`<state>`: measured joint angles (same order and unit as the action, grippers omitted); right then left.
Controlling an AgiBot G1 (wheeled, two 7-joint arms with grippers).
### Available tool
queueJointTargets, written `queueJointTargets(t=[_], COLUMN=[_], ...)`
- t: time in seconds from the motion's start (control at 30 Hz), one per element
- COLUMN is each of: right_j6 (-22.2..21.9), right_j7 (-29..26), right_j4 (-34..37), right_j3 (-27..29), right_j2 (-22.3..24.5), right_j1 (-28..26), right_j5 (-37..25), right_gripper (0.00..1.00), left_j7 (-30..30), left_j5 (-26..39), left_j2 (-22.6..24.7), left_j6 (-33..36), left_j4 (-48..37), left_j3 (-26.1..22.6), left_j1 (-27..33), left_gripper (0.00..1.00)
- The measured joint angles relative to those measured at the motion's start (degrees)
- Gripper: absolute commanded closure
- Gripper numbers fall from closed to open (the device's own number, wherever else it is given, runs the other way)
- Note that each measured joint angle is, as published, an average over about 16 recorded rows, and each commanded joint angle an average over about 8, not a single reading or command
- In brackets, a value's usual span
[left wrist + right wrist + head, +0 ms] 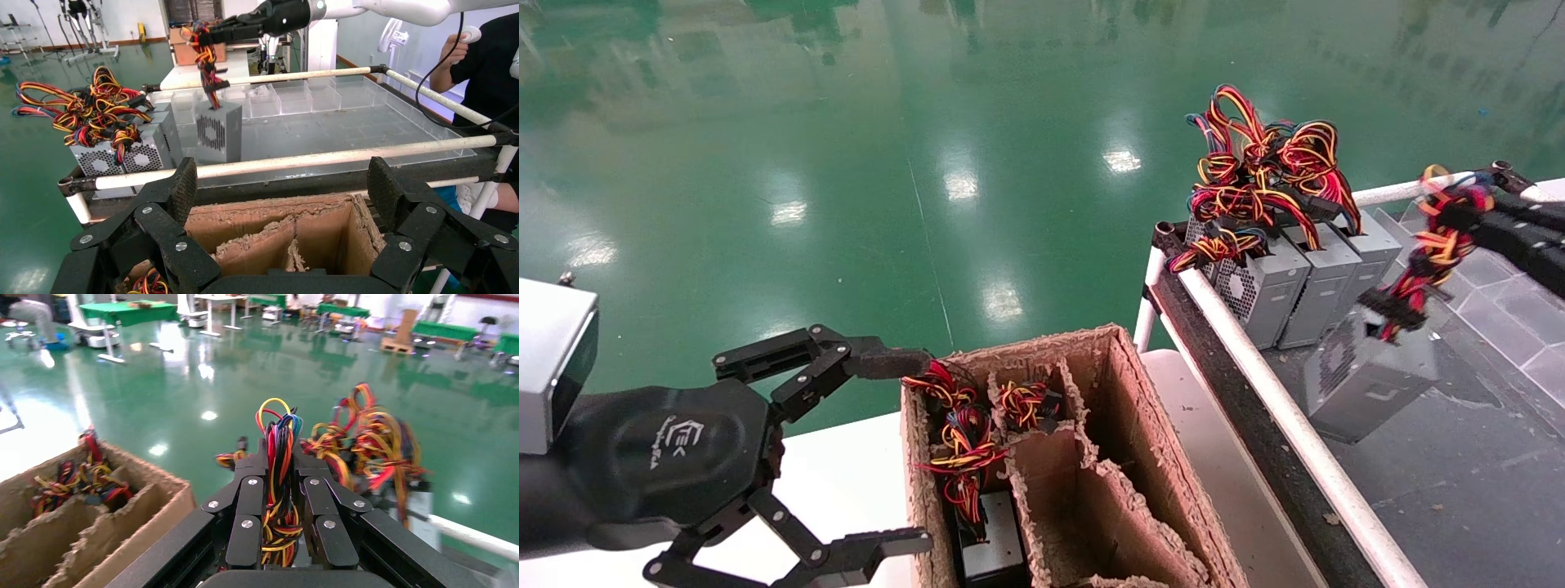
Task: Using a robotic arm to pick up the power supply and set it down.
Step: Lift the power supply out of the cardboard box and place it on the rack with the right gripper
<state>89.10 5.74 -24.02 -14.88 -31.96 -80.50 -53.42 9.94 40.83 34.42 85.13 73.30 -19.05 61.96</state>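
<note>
The small grey metal power supply [1365,380] hangs below the right gripper [1459,208], carried by its bunch of red, yellow, black and blue wires [1430,261], which run up from the box's top into the closed fingers; the wrist view shows the black linked fingers [245,508] pinched on the wire bundle from both sides. The box sits low over the dark tray surface [1459,490] of the white-railed cart [1279,416]; whether it touches cannot be told. It tilts slightly, its perforated vent side [212,132] facing the cardboard box and its long axis roughly upright along the wires. The glossy white robotic arm [398,9] reaches in level from the cart's far side, its gripper pointing toward a row of 3 similar grey units [1303,282] with tangled wires, near but apart from the held one. The left gripper [878,457], fingers spread wide, hovers at the near edge of the brown divided cardboard box [1140,425], which holds more wired units.
</note>
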Motion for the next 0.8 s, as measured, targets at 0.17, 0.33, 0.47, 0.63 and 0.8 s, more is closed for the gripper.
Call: queueJointTargets(t=[0.17, 0.33, 0.47, 0.63, 0.8], right_j6=[0.04, -0.54, -1.05, -1.49, -1.94], right_j7=[0.88, 1.83, 2.51, 3.84, 5.49], right_j4=[2.17, 4.59, 6.85, 9.51, 11.79], right_j3=[-1.40, -2.54, -3.22, -3.84, -4.25], right_j2=[-2.58, -5.08, -6.81, -8.54, -9.99], right_j1=[-1.45, -3.09, -4.56, -6.34, -7.82], right_j5=[-1.32, -2.51, -3.35, -4.25, -4.90], right_gripper=[1.00, 1.00, 1.00, 1.00, 1.00], left_j7=[-0.01, -0.01, -0.02, -0.02, -0.03], left_j5=[-0.01, -0.02, -0.02, -0.03, -0.04], left_j2=[0.00, -0.01, -0.01, -0.02, -0.02], left_j6=[-0.01, -0.01, -0.01, -0.02, -0.03], left_j4=[0.00, 0.00, 0.00, 0.00, 0.00], left_j3=[-0.01, -0.03, -0.03, -0.05, -0.06], left_j1=[0.00, 0.01, 0.01, 0.01, 0.01], left_gripper=[0.00, 0.00, 0.00, 0.00, 0.00])
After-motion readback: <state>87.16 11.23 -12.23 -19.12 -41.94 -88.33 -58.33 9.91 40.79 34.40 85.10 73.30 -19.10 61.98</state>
